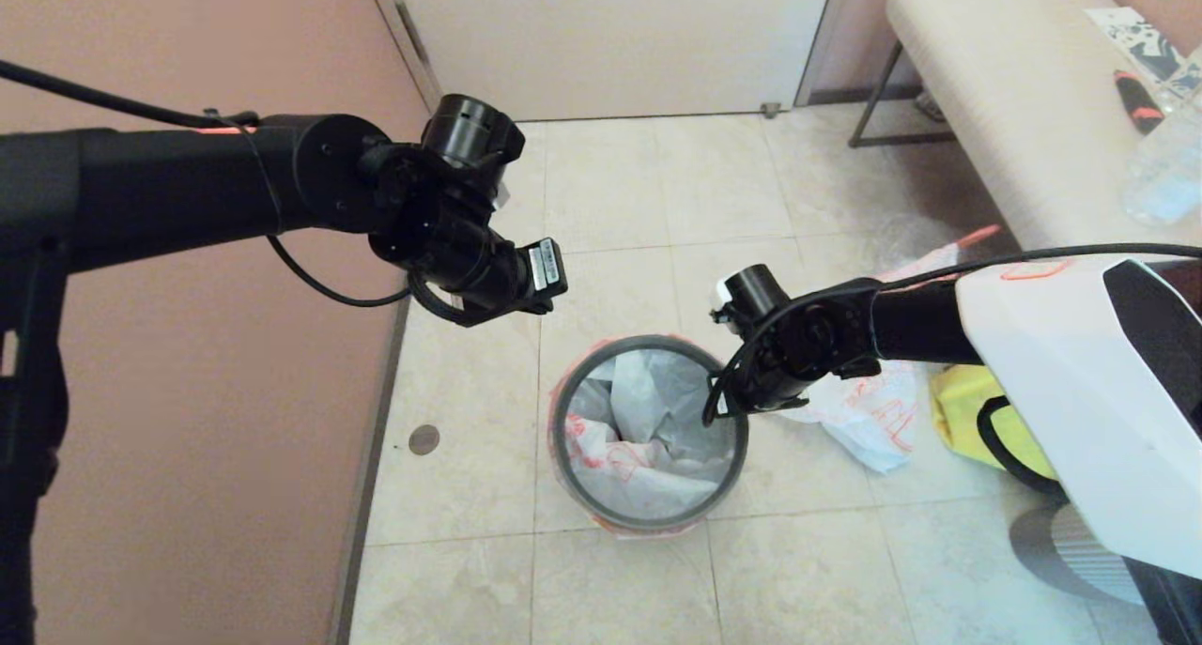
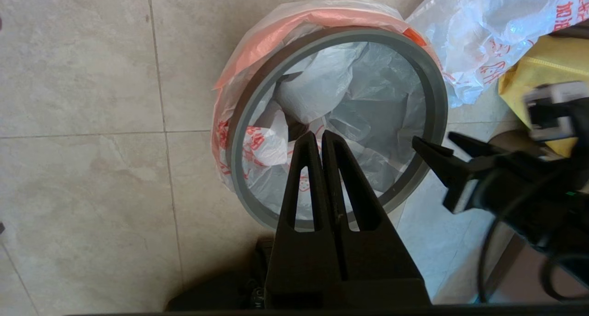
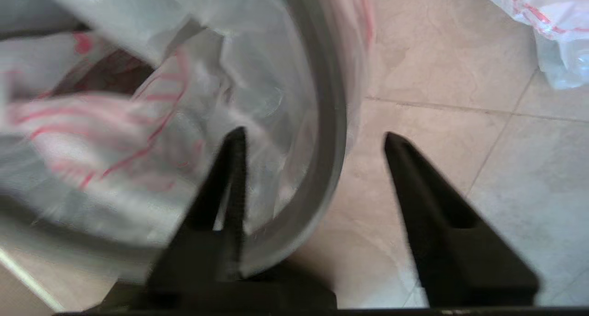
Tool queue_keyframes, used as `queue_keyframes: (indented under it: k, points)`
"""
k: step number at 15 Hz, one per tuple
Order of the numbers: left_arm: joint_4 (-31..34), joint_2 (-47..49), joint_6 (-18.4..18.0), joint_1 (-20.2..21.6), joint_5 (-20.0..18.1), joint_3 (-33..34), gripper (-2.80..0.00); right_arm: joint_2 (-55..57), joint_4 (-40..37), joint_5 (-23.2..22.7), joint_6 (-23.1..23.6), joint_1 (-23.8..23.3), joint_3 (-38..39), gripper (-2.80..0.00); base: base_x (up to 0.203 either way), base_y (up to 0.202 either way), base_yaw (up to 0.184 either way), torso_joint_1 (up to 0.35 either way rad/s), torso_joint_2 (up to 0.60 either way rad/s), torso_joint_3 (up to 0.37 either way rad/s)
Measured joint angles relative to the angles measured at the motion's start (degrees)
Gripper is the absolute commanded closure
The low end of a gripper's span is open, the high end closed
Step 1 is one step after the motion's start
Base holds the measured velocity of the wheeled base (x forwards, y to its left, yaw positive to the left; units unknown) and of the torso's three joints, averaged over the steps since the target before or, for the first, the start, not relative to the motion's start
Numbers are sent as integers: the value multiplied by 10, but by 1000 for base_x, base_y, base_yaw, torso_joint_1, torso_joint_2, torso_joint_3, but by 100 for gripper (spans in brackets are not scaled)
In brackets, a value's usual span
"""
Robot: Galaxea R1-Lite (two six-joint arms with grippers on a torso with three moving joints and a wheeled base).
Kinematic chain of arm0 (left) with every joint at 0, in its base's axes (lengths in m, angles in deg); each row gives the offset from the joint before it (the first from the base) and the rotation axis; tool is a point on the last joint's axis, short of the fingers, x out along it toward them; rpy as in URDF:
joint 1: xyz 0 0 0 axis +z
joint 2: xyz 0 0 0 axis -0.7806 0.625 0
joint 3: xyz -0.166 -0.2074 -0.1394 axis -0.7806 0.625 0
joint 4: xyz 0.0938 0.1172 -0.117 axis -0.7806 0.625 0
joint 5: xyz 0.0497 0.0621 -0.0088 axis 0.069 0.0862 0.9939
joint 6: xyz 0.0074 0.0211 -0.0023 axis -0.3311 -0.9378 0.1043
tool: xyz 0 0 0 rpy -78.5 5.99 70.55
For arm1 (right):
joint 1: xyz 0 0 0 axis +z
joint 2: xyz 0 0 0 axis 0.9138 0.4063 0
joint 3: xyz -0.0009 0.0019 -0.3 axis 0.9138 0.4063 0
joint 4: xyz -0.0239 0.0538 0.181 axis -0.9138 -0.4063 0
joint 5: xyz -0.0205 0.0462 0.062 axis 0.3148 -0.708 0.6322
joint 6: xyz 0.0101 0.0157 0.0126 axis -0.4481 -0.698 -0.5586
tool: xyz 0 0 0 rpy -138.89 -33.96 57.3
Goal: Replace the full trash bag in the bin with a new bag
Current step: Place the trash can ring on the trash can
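The bin (image 1: 648, 523) is seen standing on the tiled floor between the two arms, already lined: the new bag (image 1: 648, 420) is draped inside it, its pink-orange edge folded over the outside and pinned under the grey hoop (image 2: 430, 77). The full trash bag (image 1: 869, 420) is found on the floor just beside the bin, on the robot's right, next to a yellow tote (image 1: 967, 410).

The left gripper (image 2: 320, 139) is held above the bin's mouth with its jaws closed on nothing. The right gripper (image 3: 313, 139) is placed at the bin's edge with its jaws apart, one finger inside the hoop and one outside, so that rim and bag edge lie between them; nothing is gripped.

The new bag is judged to be very light, limp and slippery, a film that crumples and slides rather than holding a shape. It is best taken at the folded edge band, where the layers are doubled, and not by the loose billow inside, which would only be dragged up. The hoop looks stiff and thin, and can be pressed from above. The bin appears light enough to be tipped by a sideways pull.
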Motion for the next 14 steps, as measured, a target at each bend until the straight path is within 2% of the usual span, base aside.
queue_keyframes:
  k: [3, 5, 6, 8, 10, 12, 14]
  points:
    - [0, 2, -8, 2, -2, 0, 0, -39, -22, -23, -2, 0, 38, -280, 0, 0, 0, 0, 0, 0]
    - [6, 6, -28, 8, -31, 0, 0, -72, -23, -70, -2, -6, 76, -280, 0, 0, 0, 0, 0, 0]
    - [15, 9, -42, 16, -71, 0, 0, -89, -22, -114, -2, -11, 93, 0, 0, 0, 0, 0, 0, 0]
    - [36, 21, -86, 46, -185, 0, 0, -112, -1, -209, -2, -30, 115, 0, 0, 0, 0, 0, 0, 0]
    - [54, 47, -144, 80, -299, 0, 0, -117, 53, -270, -2, -44, 133, 0, 0, 0, 0, 0, 0, 0]
    - [57, 81, -184, 102, -354, 0, 0, -107, 86, -303, 0, -54, 141, 0, 0, 0, 0, 0, 0, 0]
    - [56, 117, -215, 115, -375, 0, 0, -88, 97, -336, 8, -60, 142, 0, 0, 0, 0, 0, 0, 0]
